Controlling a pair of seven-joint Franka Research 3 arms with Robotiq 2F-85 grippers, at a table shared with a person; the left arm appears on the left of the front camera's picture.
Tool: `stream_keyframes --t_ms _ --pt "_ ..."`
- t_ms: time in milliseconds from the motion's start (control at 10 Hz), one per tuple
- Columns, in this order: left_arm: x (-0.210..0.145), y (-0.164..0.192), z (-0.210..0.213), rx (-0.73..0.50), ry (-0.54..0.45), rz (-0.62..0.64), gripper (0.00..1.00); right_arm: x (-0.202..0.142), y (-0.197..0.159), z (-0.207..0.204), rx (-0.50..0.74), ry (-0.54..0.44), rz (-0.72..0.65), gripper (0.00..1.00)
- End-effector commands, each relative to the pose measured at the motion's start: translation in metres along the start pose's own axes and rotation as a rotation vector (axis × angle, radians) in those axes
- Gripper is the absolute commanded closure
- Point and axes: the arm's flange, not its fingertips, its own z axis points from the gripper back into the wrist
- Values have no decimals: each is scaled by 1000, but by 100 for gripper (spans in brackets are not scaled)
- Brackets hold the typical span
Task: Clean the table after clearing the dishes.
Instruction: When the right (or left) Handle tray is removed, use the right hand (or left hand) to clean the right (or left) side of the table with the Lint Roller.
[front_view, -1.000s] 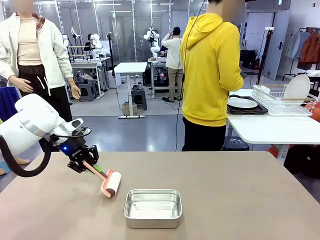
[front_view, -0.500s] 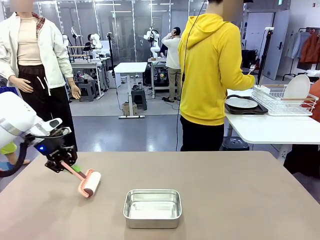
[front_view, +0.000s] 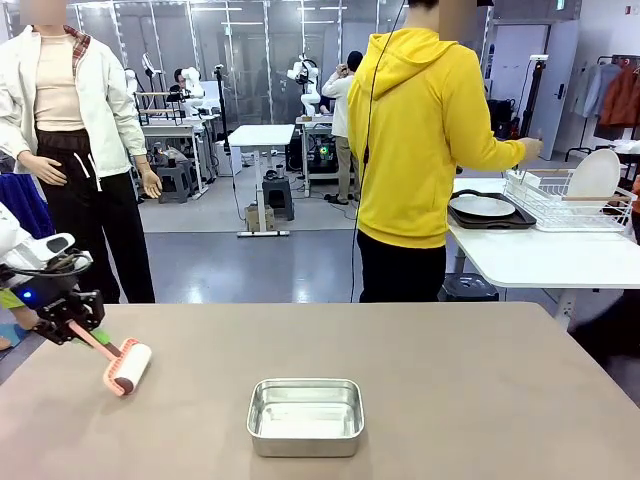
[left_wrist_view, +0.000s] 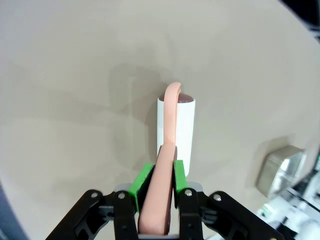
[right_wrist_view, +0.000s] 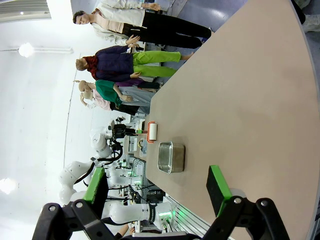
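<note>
While the left gripper (front_view: 72, 327) is clamped on the pink handle of a lint roller (front_view: 128, 367) resting on the table (front_view: 480, 400) near its left edge, the right gripper (right_wrist_view: 155, 192) hangs wide open, holding nothing. Dishes (front_view: 483, 206) sit on the white side table, steel pan (front_view: 306, 415) mid-table.

So there's a shallow rectangular steel pan (front_view: 305, 416) sitting near the front edge, roughly in the middle, and it looks empty. Over on the left there's a lint roller (front_view: 122, 364) with a pink handle and a white roll, lying at a slant. On the far side, a person in a yellow hoodie (front_view: 420, 150) stands with their back turned, facing a white side table (front_view: 545, 258) on the right. That one has a white wire dish rack (front_view: 568, 200) on it with a plate standing upright in it.
</note>
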Motion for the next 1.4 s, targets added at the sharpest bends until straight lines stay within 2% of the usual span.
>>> stream_keyframes --t_ms 0,400,500,800,900,1000,1100,1300 --pt "-22 17 1 209 17 27 78 -1 4 0 3 3 15 0" --pt "-37 15 36 260 -50 50 78 -1 4 0 3 3 15 0" --pt "-47 6 51 245 -93 26 78 -1 4 0 3 3 15 0" --pt "-105 -24 110 137 -271 -117 78 -1 4 0 3 3 15 0" --pt "-115 -28 111 104 -294 -115 78 -1 4 0 3 3 15 0" --pt "-122 -29 102 53 -274 -126 78 -1 4 0 3 3 15 0" --pt "-96 -30 116 165 -241 -88 78 -1 4 0 3 3 15 0" --pt "-96 -30 116 165 -241 -88 78 -1 4 0 3 3 15 0"
